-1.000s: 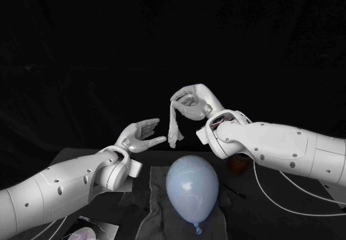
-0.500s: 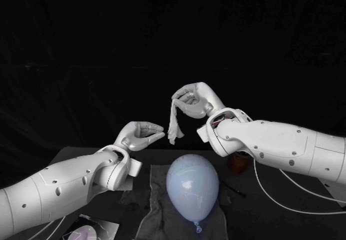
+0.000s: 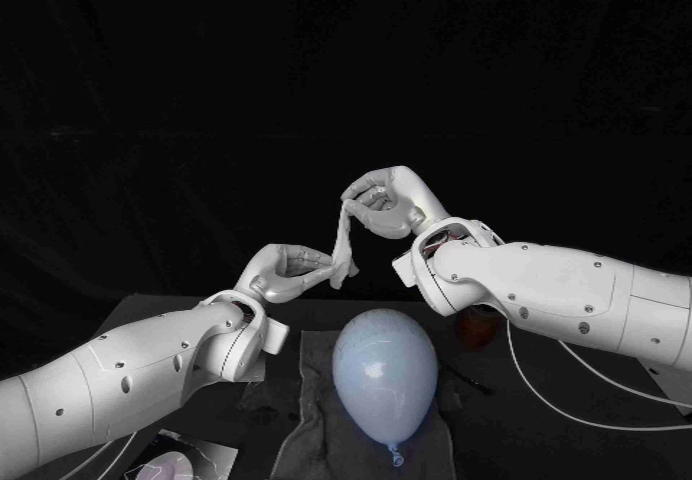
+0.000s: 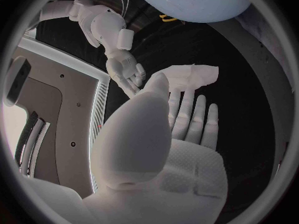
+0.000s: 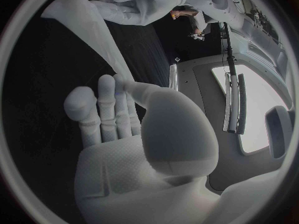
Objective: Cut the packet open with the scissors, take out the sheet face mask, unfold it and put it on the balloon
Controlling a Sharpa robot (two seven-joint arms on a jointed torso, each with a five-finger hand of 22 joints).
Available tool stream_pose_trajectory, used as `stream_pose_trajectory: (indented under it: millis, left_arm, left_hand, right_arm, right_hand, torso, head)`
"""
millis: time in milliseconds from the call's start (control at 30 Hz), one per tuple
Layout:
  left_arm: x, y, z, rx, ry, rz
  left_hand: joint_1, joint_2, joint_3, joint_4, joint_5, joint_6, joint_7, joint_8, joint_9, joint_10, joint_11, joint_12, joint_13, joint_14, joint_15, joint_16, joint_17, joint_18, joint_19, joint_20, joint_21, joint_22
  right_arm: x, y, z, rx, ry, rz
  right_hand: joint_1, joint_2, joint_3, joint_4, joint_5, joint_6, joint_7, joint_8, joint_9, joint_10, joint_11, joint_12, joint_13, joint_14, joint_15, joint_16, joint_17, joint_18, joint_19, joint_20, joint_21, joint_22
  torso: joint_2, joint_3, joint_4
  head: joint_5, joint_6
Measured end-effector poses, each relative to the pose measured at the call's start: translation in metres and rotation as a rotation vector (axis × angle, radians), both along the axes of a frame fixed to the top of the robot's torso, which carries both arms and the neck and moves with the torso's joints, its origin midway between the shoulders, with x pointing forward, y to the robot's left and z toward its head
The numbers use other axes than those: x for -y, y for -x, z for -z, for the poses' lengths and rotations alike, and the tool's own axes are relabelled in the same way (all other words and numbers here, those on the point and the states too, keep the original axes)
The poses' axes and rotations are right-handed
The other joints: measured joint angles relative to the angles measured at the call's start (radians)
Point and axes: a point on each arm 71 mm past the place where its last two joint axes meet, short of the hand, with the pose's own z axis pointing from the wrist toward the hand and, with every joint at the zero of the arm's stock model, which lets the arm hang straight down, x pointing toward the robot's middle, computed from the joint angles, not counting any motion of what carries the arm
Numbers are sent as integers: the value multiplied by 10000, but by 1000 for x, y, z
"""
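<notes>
Note the grip: the right hand [image 3: 387,200], just above frame centre, pinches the upper end of the sheet face mask [image 3: 343,240]. The left hand [image 3: 296,270], lower and left of centre, grips its lower end. The mask runs as 1 folded strip stretched between the 2 hands, clear of the surface. Judge this 2-point hold as preparation for unfolding: each hand needs its own end to pull apart. The balloon [image 3: 384,375] lies directly below, at lower centre, on a grey cloth [image 3: 310,440] spread over the black table [image 3: 137,305], positioned to receive the mask. Beyond the table, the room is dark.
</notes>
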Motion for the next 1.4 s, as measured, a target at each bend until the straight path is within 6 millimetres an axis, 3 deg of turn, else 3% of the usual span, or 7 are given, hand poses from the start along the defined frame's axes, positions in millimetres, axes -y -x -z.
stream_pose_trajectory:
  millis: [67, 233, 300, 667, 933, 1233, 1400]
  left_arm:
    - [1, 0, 1, -47, -105, -5]
    - [3, 0, 2, -126, -320, -63]
    - [3, 0, 2, -152, -390, -102]
    - [8, 0, 3, -235, -510, -125]
    - [8, -1, 3, -272, -539, -164]
    - [8, -2, 3, -282, -521, -254]
    - [8, -2, 3, -287, -480, -320]
  left_hand:
    - [-79, -33, -139, -3, 0, -28, 3, -46, -16, -32, 32, -29, -9, 20, -5, 162, 77, -227, -16, -14, 0, -13]
    - [-164, -39, -321, -31, 0, -143, -37, -174, -51, -32, 32, -75, -9, 187, -37, 462, 221, -227, 116, -32, 0, -13]
    - [-164, -39, -322, -30, 0, -143, -37, -233, -62, -69, 68, -75, -9, 187, -37, 501, 242, -375, 174, -46, 9, -13]
    - [-82, 44, -432, -31, 0, -141, 36, -290, -62, 29, -30, -75, -8, 276, -126, 891, 418, -381, 536, -49, 109, 9]
    - [138, 345, -432, -31, 0, 4, 35, -290, -48, 224, -223, -75, 7, 383, -233, 1247, 571, -381, 1015, -67, 239, 52]
    - [380, 742, -176, 25, 0, 419, -131, -261, 17, 834, -471, 42, 52, 923, -524, 1844, 843, -381, 1867, -66, 542, 153]
    - [619, 981, 172, -25, 0, 851, -306, -37, 142, 1290, -655, 186, 94, 1213, -667, 2127, 992, -209, 2101, -82, 663, 173]
  right_arm:
    - [0, 0, 0, -1, -1, -3]
    - [-1, 1, 0, -6, -4, -33]
    - [-1, 1, 0, -10, -7, -59]
    - [-5, 4, 0, -26, -20, -172]
    - [-8, 7, 1, -51, -31, -277]
    - [-9, 9, 2, -76, -40, -344]
    - [-9, 9, 2, -89, -41, -352]
  right_hand:
    - [0, 0, 2, -2, -1, 0, 0, 1, 2, 0, 0, 0, -1, 1, 0, 0, -1, 0, 0, 0, 0, -1]
    - [0, 0, 3, -4, -20, -2, 0, 40, 4, 0, 0, 40, -3, 2, 2, 0, 5, -1, 0, 0, 0, -6]
    - [0, 0, 3, -4, -20, -3, 0, 40, 4, 0, 0, 41, -1, 2, 3, 0, 7, 0, 0, 0, 0, -6]
    - [0, 0, 11, -12, -3, 48, -11, 31, 0, 0, 0, 40, 18, 5, 5, 0, 6, -1, 0, 0, 0, 0]
    - [0, 0, 8, -14, 7, 48, -11, 19, 3, 0, 0, 39, 17, 20, 20, 0, 13, -1, 0, 0, 0, 3]
    - [0, 0, -2, -23, 5, 48, -11, 6, 15, 0, 0, 23, 18, 22, 22, 0, 13, -1, 0, 0, 0, 1]
    - [0, 0, -2, -23, 2, 47, -11, 32, 14, 0, 0, 21, 27, 23, 24, 0, 11, -1, 0, 0, 0, -3]
  torso:
    - [0, 1, 1]
    - [-2, 2, 5]
    - [-4, 2, 5]
    - [-3, -3, 7]
    - [-3, 3, 7]
    - [-3, 1, 5]
    - [-3, 1, 4]
  head:
    - [-1, -7]
    - [-11, -10]
    - [-15, -10]
    - [-25, 9]
    - [-20, 9]
    - [-32, 26]
    - [-24, 12]
